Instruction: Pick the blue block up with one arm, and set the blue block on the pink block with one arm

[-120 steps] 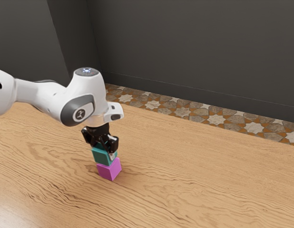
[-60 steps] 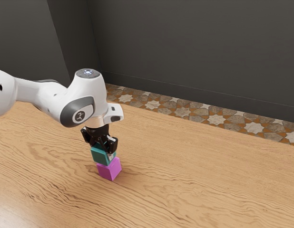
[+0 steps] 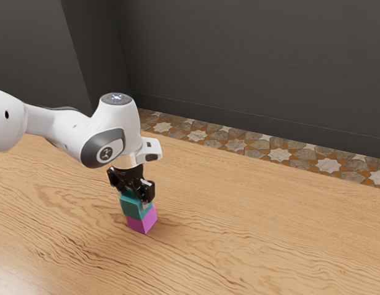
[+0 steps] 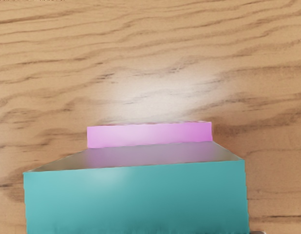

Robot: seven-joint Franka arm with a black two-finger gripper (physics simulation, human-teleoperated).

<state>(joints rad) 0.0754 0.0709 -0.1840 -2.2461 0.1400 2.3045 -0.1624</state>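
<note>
The white robot arm (image 3: 67, 129) reaches down over the wooden table (image 3: 270, 233). Its black gripper (image 3: 136, 189) points straight down. The fingers are close together and squeeze the small blue-green cube block (image 3: 132, 208) from two sides, near its top.

The blue-green block is right under the gripper. Right under that is the small pink cube block (image 3: 142, 222), which stands on the table. The two blocks look like they touch, one on top of the other.

In the exterior view, the blue-green block seems to sit a tiny bit toward the exterior view's left of the pink block. In the wrist view, the blue-green block (image 4: 136, 200) is just under the hand and a strip of the pink block (image 4: 149, 134) peeks out past it.

I think the stack is almost done. The next move should be to let go and go straight up, so the top block does not get pushed off.
</note>
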